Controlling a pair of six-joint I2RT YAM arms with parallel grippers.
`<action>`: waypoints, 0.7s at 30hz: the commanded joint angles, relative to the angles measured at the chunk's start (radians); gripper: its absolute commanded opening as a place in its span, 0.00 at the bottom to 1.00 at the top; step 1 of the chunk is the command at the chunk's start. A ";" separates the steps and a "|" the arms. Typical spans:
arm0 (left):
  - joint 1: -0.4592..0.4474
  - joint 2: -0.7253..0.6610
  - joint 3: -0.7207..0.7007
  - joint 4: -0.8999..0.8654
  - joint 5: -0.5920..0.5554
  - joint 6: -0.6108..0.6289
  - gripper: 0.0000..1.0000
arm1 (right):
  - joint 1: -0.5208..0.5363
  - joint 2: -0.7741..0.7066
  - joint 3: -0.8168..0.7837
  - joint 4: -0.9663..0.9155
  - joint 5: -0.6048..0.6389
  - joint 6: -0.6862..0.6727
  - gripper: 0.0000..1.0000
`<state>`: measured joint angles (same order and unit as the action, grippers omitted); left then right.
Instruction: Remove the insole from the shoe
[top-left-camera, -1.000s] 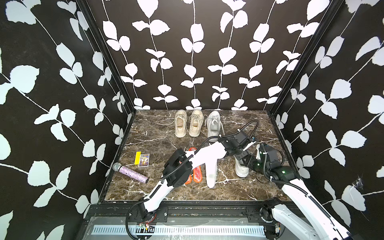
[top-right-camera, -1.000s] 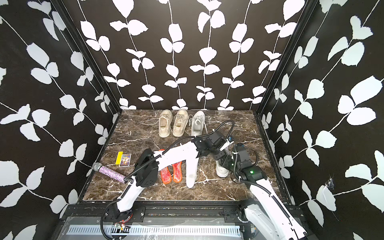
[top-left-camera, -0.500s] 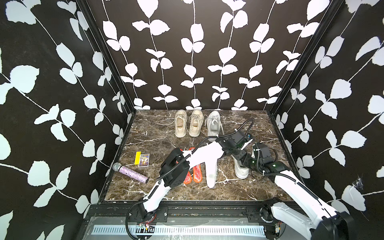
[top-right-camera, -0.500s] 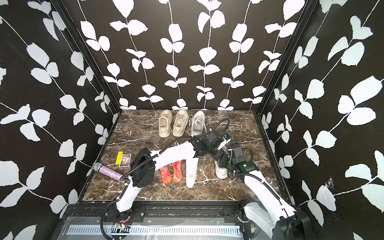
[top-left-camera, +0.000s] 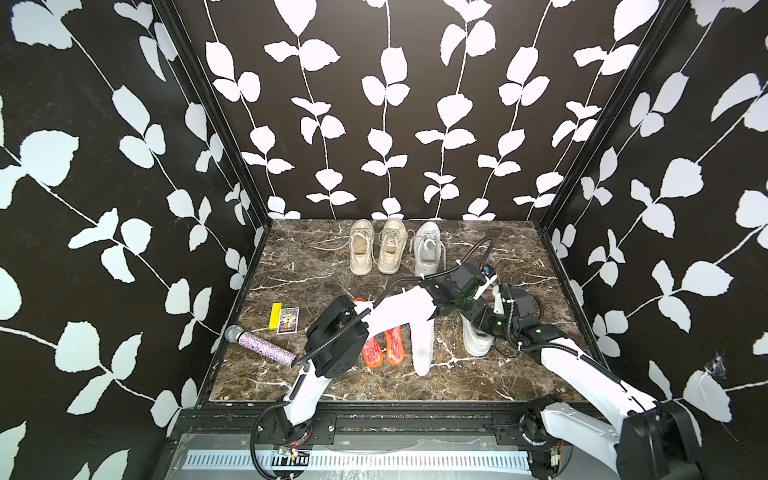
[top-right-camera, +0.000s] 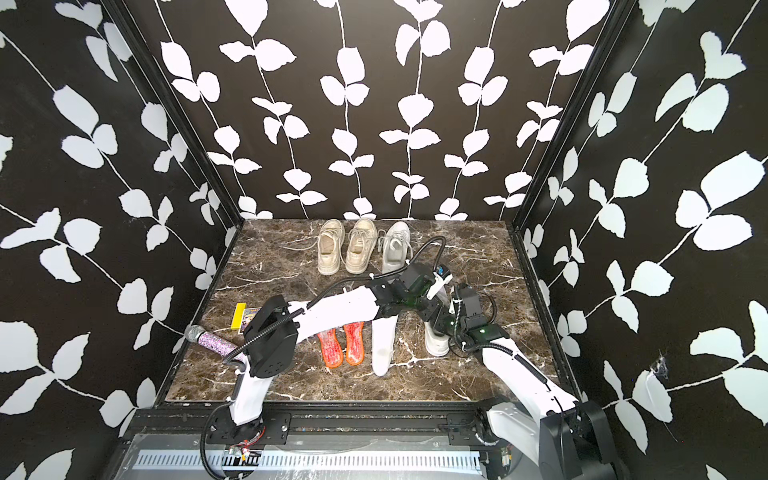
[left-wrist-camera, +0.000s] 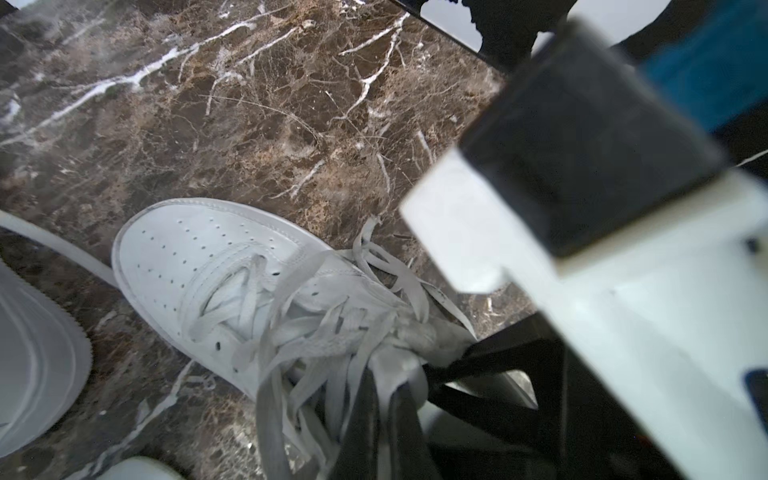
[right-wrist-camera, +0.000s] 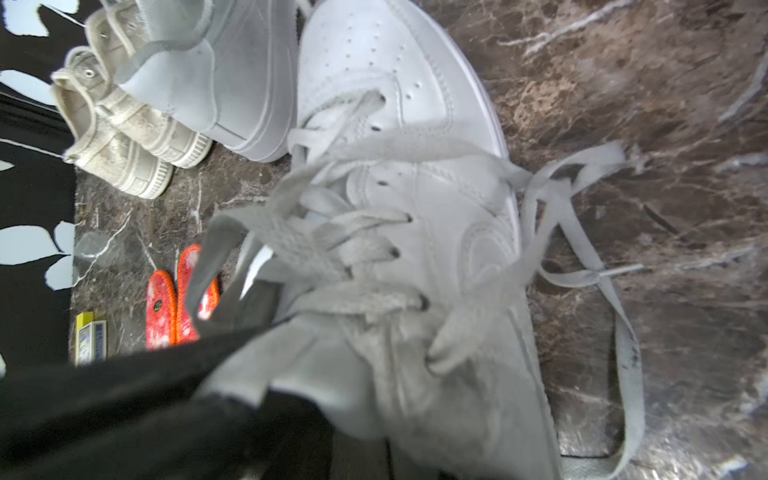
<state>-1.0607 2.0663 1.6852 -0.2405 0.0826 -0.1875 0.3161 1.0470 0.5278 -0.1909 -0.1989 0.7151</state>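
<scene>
Left gripper (left-wrist-camera: 384, 403) pinched fully closed at tongue of white sneaker (left-wrist-camera: 232, 266), directly below it. Right gripper (top-left-camera: 478, 322) at same sneaker, 1 finger (right-wrist-camera: 253, 307) under laces; jaw gap can't tell. Insole hidden under tongue, beneath both grippers.

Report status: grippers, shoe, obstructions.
Left gripper shut, down among the laces of white shoe. Right gripper at its opening, jaws unclear. Insole not visible. Tangled laces cover the front.
</scene>
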 joint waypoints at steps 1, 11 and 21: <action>0.026 -0.103 -0.025 0.138 0.078 -0.071 0.00 | 0.000 -0.013 -0.038 -0.082 0.001 -0.023 0.40; 0.052 -0.090 -0.041 0.172 0.155 -0.082 0.00 | 0.007 0.139 -0.015 -0.050 -0.089 -0.067 0.41; 0.070 -0.089 -0.021 0.108 0.111 -0.083 0.05 | 0.038 0.290 0.027 -0.098 0.015 -0.026 0.42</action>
<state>-0.9848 2.0586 1.6371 -0.1833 0.1959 -0.2543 0.3439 1.2728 0.6167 -0.1246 -0.2413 0.6666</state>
